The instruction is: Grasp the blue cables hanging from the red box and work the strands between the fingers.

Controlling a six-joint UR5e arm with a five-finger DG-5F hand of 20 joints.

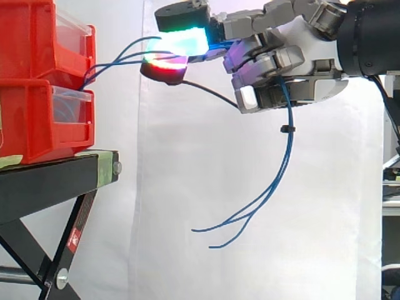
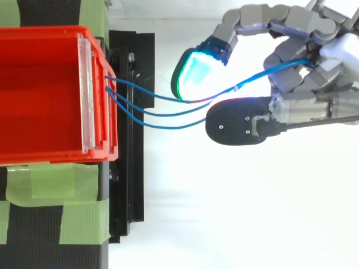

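Side camera sits close, level, facing across; top camera looks straight down, equally near; both share red bins, blue cables, hand.

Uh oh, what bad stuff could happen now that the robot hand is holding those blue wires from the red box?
1. The blue cables run from the red box to the robot hand, pinched between its grey fingers near the palm. A hard pull might yank them out or drag the box along the black stand.
2. Their loose ends dangle below the hand, so a weak squeeze could let strands slip away.
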